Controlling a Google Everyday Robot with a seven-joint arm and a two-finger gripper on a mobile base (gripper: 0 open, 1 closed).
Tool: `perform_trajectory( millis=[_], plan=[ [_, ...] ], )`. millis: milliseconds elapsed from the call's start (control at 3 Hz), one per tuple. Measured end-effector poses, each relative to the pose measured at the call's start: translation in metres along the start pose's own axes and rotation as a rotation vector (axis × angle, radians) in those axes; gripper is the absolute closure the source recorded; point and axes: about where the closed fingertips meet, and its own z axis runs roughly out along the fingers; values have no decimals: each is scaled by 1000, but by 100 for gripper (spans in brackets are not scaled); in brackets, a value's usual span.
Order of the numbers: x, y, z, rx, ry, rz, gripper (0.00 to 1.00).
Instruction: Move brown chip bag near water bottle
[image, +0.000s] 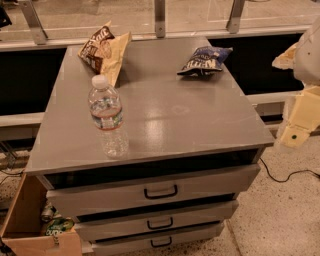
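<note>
Gripper (299, 120): at the right edge of the frame, mid-height. It shows as pale cream blocks, partly cut off by the frame border, and this is probably the hand end of the arm. It hangs beside the cabinet's right side, over the floor (280, 215), apart from the cabinet top (190, 120). Whether it is spread or pressed together cannot be told from this view, nor whether it grips anything.

Brown chip bag (102, 49): lies in the upper left of the frame, on the far left corner of the grey cabinet top. It is crinkled, with the dark printed face to the left and the pale tan side to the right. It is well apart from the gripper, across the whole width of the top.

Water bottle (106, 117): stands upright at left centre of the frame, toward the near left part of the top, white cap on. The bag's lower tip sits just beside the cap in the frame, with the bag farther back on the surface.

Blue chip bag (204, 60): upper centre-right, lying flat on the far right part of the top. It is the item closest to the gripper.

Below the top are three drawers (160, 192) with dark handles. An open box (22, 215) sits at lower left, and a cable (290, 175) lies on the floor at right.
</note>
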Motion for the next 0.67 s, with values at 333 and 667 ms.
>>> perform_trajectory(
  millis=[333,667],
  plan=[
    [0,0,0,0,0,0,0],
    [-24,-28,16,23,-67,-42,0]
  ],
)
